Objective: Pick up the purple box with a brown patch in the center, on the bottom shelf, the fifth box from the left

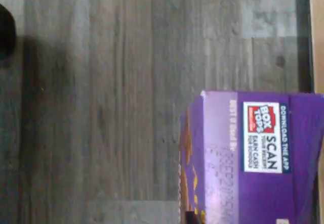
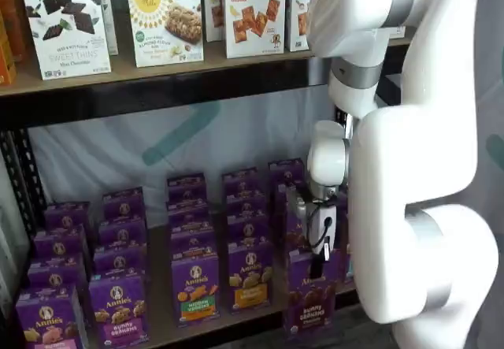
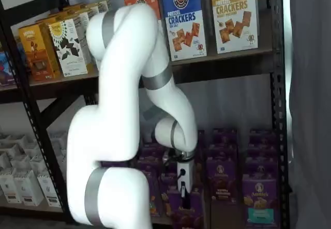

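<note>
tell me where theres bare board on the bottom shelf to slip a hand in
Bare strips of the bottom shelf run between the carton columns, widest left of the orange-and-green-fronted carton. It is crowded where the tool hangs over the purple box. The wrist view shows open floor beside a carton.

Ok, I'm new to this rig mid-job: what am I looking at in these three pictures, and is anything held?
The white jointed machine is a robot arm. Its gripper hangs low before the bottom shelf, just above the purple box with brown grahams. Two pictures come from fixed cameras facing the shelves; the third looks down from the wrist, showing a purple carton from above, over grey planks. Whether the fingers grip the box, I cannot tell.
</note>
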`<state>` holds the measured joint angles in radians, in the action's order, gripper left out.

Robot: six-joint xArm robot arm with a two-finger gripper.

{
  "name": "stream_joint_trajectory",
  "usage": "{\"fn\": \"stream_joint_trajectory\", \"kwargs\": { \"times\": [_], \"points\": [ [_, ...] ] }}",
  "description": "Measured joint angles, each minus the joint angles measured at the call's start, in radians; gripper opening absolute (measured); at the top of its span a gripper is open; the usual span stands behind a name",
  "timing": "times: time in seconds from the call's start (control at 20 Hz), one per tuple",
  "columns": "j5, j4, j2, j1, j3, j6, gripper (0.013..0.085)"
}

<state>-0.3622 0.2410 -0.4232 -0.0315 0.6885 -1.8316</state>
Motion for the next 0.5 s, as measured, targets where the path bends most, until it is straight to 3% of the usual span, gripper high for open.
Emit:
{"fn": "stream_joint_trajectory", "kwargs": {
  "times": [0.3, 0.5],
  "points": [
    [-0.015, 0.082, 0.156, 0.042, -0.135, -0.034, 0.029],
    [-0.044, 0.071, 0.27, 0.058, -0.214, -0.003, 0.029]
  ]
}}
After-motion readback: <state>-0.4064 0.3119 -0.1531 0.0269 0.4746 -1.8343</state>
